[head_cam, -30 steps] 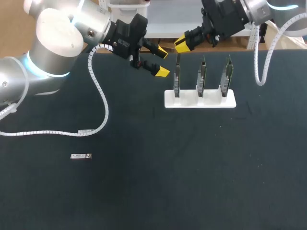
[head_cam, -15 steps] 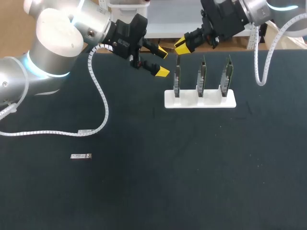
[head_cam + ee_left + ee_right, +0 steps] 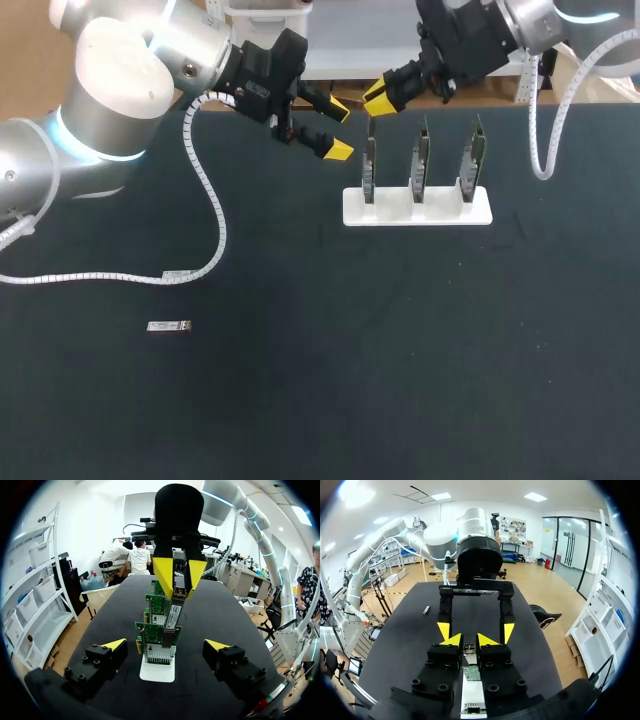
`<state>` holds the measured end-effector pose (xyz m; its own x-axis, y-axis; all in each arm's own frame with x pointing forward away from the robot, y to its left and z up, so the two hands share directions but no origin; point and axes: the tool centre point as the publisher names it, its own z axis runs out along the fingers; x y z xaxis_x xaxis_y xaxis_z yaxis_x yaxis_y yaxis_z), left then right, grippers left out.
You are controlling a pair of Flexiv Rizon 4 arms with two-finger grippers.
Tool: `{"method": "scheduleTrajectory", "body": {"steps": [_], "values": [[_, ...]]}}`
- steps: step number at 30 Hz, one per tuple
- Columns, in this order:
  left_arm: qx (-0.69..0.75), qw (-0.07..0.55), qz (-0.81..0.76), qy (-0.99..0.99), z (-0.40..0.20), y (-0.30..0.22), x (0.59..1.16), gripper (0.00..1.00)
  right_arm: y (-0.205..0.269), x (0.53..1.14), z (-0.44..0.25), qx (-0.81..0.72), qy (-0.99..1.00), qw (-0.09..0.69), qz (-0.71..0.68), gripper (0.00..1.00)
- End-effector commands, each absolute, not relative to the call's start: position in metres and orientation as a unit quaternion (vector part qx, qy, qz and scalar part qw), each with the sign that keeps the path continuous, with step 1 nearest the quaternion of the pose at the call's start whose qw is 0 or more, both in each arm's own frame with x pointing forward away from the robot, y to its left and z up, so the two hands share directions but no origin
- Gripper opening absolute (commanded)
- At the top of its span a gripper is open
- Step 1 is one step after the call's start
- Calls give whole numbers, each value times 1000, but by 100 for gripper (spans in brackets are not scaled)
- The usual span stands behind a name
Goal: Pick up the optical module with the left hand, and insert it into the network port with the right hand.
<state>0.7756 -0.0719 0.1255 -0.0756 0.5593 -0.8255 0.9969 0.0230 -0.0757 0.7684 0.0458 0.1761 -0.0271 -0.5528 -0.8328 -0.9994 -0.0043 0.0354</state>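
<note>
**Bench layout, overhead and wrist views.** A white holder [image 3: 440,213] on the black bench [image 3: 400,360] carries three circuit boards [image 3: 423,160]. They stand upright on edge in a row, each in its own slot.

The optical module [image 3: 168,326], a small silver bar, lies flat on the bench. It is well apart from the holder, off toward the left arm's side and nearer the camera, and no arm touches it. A spiral-wrapped cable [image 3: 207,205] from the left arm trails across the bench on that same side of the holder, passing near the module without touching it.

The left gripper [image 3: 338,128] hovers just beside the holder's end on the left arm's side. Its jaws are wide and carry nothing. In the left wrist view it faces the row end-on, so the three boards line up one behind another ahead of the jaws.

The right gripper [image 3: 377,96] hangs just above the end board of the holder, the one nearest the left gripper. Its jaws are narrow, with a slim gap between the yellow tips. In the right wrist view a second optical module, held between the tips, shows in the gap, with the holder's base beneath. The tips are closed on that module, not on the board.
</note>
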Motion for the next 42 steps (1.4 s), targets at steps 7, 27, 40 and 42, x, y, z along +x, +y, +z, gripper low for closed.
{"method": "scheduleTrajectory", "body": {"steps": [7, 27, 40, 42], "values": [[605, 309, -351, 645, 126, -72, 777, 100, 45, 770, 173, -620, 630, 319, 342, 0], [605, 309, -351, 645, 126, -72, 777, 100, 48, 766, 167, -623, 630, 311, 344, 0], [605, 309, -351, 645, 126, -72, 777, 100, 48, 767, 163, -626, 631, 307, 341, 0], [605, 309, -351, 645, 126, -72, 777, 100, 48, 767, 162, -628, 629, 306, 341, 0]]}}
